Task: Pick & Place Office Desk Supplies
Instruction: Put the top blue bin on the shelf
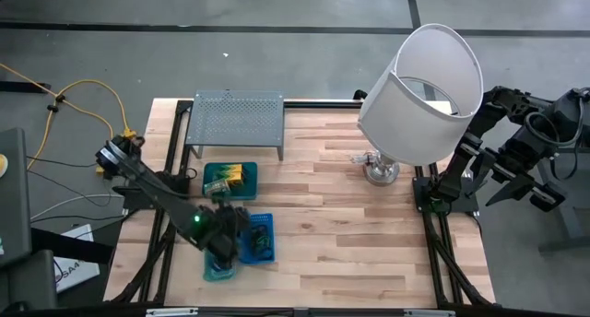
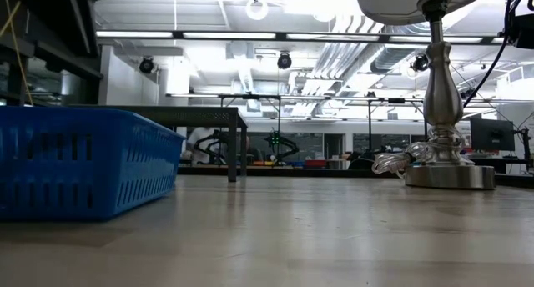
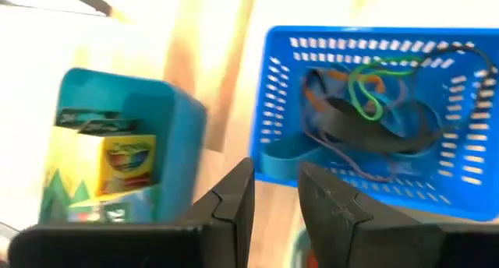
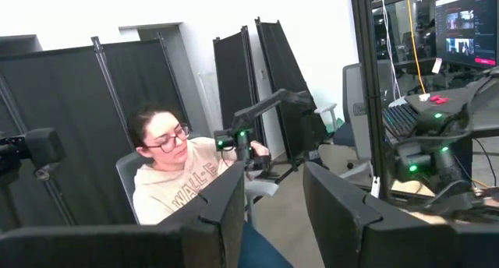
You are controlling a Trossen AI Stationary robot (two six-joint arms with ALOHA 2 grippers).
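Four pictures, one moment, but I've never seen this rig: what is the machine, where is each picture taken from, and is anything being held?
Two dark robot arms work at a wooden table. One picture looks down from overhead, one sits at table height, and one rides on each wrist. On the table: a white-shaded lamp, a grey perforated rack, a teal tray with crayon boxes, and a blue basket of coloured bands. The left gripper hovers open by the basket, holding nothing. The right gripper, off the table's right edge, is open and empty.

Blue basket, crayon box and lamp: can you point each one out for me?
blue basket (image 3: 281, 89), left wrist view, on its slotted side wall.
crayon box (image 3: 125, 163), left wrist view, on its yellow front.
lamp (image 1: 419, 82), high view, on its white shade.
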